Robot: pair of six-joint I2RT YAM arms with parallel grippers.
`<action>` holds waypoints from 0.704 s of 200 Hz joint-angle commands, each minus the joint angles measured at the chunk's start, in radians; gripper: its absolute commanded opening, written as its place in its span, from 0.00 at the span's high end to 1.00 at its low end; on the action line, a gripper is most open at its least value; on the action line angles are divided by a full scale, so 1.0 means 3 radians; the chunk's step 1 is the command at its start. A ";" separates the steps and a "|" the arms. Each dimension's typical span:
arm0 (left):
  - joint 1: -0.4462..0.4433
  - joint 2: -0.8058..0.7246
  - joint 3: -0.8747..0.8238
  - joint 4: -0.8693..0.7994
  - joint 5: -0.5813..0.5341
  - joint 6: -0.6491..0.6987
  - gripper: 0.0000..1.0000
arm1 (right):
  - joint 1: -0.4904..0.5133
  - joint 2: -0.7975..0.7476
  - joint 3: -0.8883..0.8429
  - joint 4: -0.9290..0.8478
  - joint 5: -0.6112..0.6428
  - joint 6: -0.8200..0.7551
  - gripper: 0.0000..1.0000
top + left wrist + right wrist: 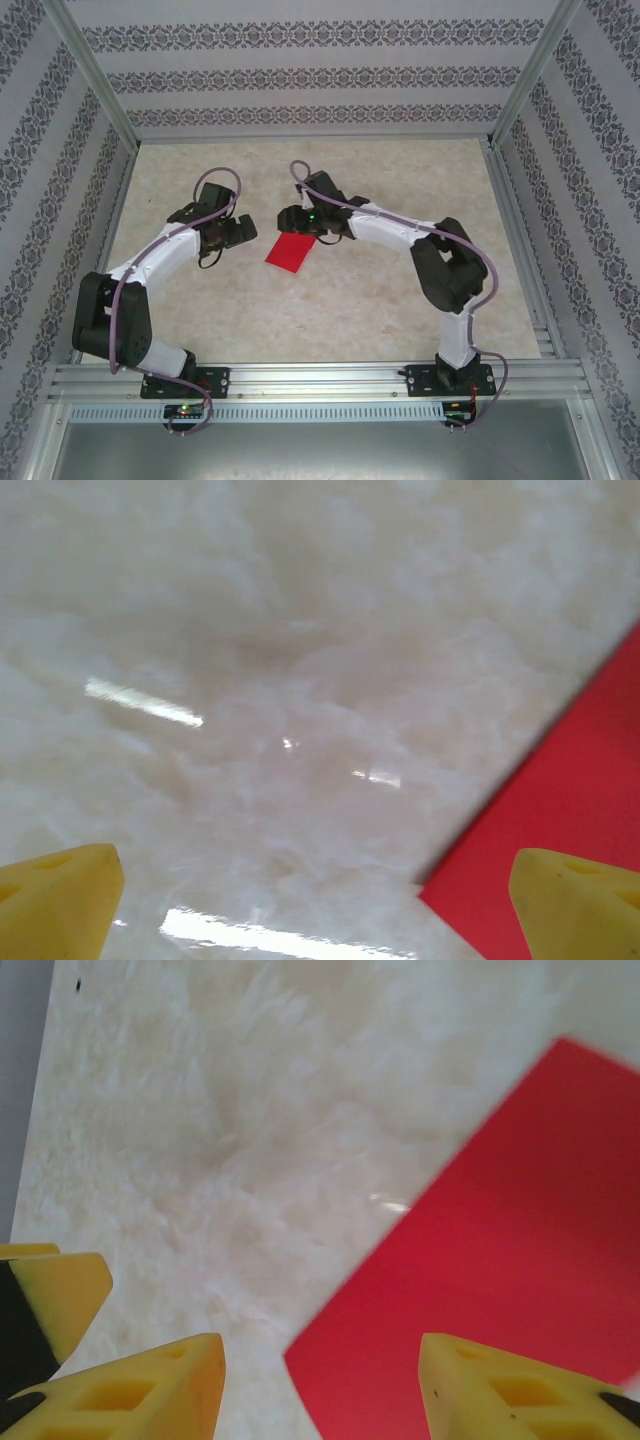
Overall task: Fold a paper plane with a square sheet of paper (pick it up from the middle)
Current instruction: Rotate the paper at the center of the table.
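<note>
A thin, bright red sheet of paper (290, 250), sharp-cornered and flat, is seen on the beige marbled table (380, 300) between the left gripper (318, 895) and right gripper (335, 1390). Both grippers are spread apart with nothing grasped.

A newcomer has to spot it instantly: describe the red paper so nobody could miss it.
On the pale marbled table, look to the middle, between the left gripper and the right gripper. The red paper lies flat there, a sharp-cornered sheet, the one bright patch on the tabletop.
</note>
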 commanded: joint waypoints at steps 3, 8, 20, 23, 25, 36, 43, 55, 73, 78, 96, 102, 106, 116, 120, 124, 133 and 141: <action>0.0150 -0.0178 -0.0156 0.0172 0.0067 -0.0176 0.00 | 0.0115 0.0327 0.0396 -0.0323 -0.0114 -0.0013 0.46; 0.0181 -0.0203 -0.0184 0.0189 0.0094 -0.0188 0.00 | 0.0127 0.0389 0.0464 -0.0374 -0.0117 -0.0024 0.46; 0.0242 -0.0246 -0.0241 0.0230 0.0149 -0.0218 0.00 | 0.0152 0.0518 0.0589 -0.0466 -0.0166 -0.0049 0.46; 0.0259 -0.0251 -0.0253 0.0242 0.0159 -0.0229 0.00 | 0.0153 0.0548 0.0620 -0.0489 -0.0184 -0.0060 0.46; 0.0267 -0.0254 -0.0264 0.0242 0.0164 -0.0239 0.00 | 0.0156 0.0569 0.0636 -0.0507 -0.0196 -0.0065 0.46; 0.0300 -0.0277 -0.0298 0.0269 0.0183 -0.0273 0.00 | 0.0167 0.0664 0.0731 -0.0600 -0.0240 -0.0112 0.46; 0.0318 -0.0285 -0.0314 0.0287 0.0199 -0.0282 0.00 | 0.0178 0.0719 0.0782 -0.0655 -0.0274 -0.0139 0.46; 0.0327 -0.0283 -0.0330 0.0311 0.0222 -0.0301 0.00 | 0.0198 0.0813 0.0874 -0.0745 -0.0311 -0.0209 0.47; 0.0338 -0.0265 -0.0338 0.0348 0.0271 -0.0313 0.00 | 0.0225 0.0929 0.0980 -0.0849 -0.0296 -0.0274 0.47; 0.0338 -0.0254 -0.0337 0.0361 0.0287 -0.0313 0.00 | 0.0230 0.0955 0.1006 -0.0879 -0.0296 -0.0286 0.46; 0.0343 -0.0223 -0.0323 0.0374 0.0348 -0.0310 0.00 | 0.0237 0.1025 0.1080 -0.1007 -0.0289 -0.0376 0.47; 0.0343 -0.0211 -0.0317 0.0381 0.0359 -0.0306 0.00 | 0.0236 0.1033 0.1080 -0.1049 -0.0277 -0.0426 0.46; 0.0343 -0.0208 -0.0320 0.0380 0.0371 -0.0306 0.00 | 0.0235 0.1030 0.1075 -0.1089 -0.0276 -0.0472 0.46; 0.0343 -0.0203 -0.0314 0.0385 0.0389 -0.0297 0.00 | 0.0235 0.1023 0.1063 -0.1215 -0.0297 -0.0644 0.47; 0.0343 -0.0207 -0.0316 0.0385 0.0389 -0.0298 0.00 | 0.0235 0.1012 0.1042 -0.1272 -0.0308 -0.0726 0.47; 0.0345 -0.0207 -0.0314 0.0389 0.0391 -0.0298 0.00 | 0.0235 0.0997 0.1015 -0.1331 -0.0313 -0.0824 0.47; 0.0343 -0.0206 -0.0319 0.0405 0.0393 -0.0292 0.00 | 0.0231 0.0945 0.0934 -0.1476 -0.0348 -0.1097 0.47; 0.0344 -0.0201 -0.0319 0.0421 0.0416 -0.0290 0.01 | 0.0223 0.0872 0.0825 -0.1590 -0.0351 -0.1339 0.47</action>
